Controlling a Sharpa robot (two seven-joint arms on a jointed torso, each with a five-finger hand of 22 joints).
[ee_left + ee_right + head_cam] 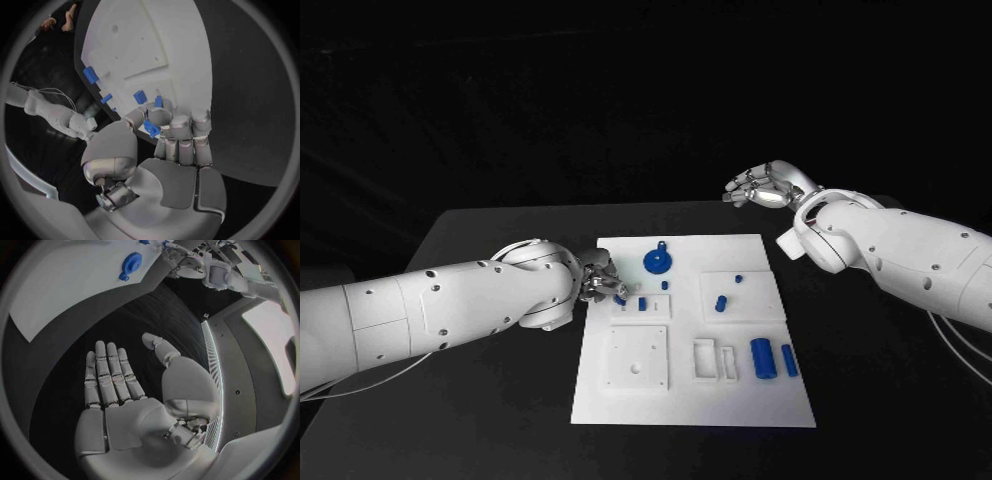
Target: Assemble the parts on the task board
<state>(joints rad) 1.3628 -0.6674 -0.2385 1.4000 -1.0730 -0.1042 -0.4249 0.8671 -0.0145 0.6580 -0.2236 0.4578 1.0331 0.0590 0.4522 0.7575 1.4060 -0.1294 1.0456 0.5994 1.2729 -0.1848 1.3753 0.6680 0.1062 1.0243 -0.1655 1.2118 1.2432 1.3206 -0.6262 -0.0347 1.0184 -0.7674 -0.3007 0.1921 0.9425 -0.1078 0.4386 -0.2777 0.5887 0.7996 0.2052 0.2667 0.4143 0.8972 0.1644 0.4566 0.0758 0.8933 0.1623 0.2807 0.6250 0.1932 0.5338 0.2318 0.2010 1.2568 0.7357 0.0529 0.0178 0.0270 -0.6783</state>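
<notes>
Left hand point(164, 134) pinching blue part point(150, 128) — wrist view | right hand point(122, 385) spread flat — holding nothing

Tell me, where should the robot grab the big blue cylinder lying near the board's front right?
Probably around its middle, coming straight down from above. The big blue cylinder lies flat on the white task board, so fingers could close across its rounded long sides. A smaller blue cylinder lies close beside it, so that gap looks tight.

The left hand point(599, 277) sits at the task board's point(689, 400) left edge — parts lie just beyond its fingers; the right hand point(764, 187) hovers well behind the board.
</notes>
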